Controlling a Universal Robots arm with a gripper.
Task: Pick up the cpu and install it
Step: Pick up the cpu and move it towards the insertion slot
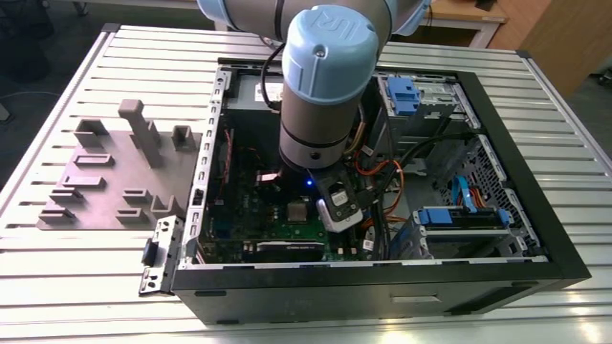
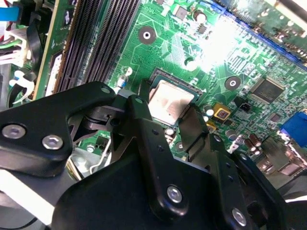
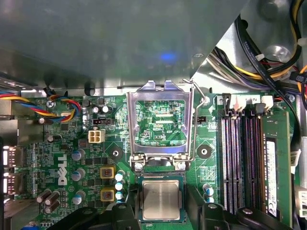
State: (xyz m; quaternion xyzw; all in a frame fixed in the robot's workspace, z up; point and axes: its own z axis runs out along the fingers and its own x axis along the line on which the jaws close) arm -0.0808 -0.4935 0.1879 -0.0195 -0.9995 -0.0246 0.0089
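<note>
The cpu (image 3: 161, 199) is a small silver-grey square chip. It lies flat in the dark socket on the green motherboard (image 3: 72, 143), also seen as the cpu (image 2: 169, 99) in the second wrist view. My gripper (image 3: 161, 203) hangs right over it, one black finger (image 3: 128, 211) on each side. The fingers press against the chip's edges and hold it. The socket's silver metal frame (image 3: 160, 91) is flipped up beside the chip. In the exterior view the cpu (image 1: 299, 211) shows under the arm, inside the computer case.
Black memory slots (image 3: 240, 158) run along one side of the socket and the thin lever wire (image 3: 195, 120) stands beside the raised frame. Cable bundles (image 3: 268, 57) and drive bays (image 1: 421, 100) crowd the black case (image 1: 535, 236). Grey fixture blocks (image 1: 115, 172) sit at the exterior view's left.
</note>
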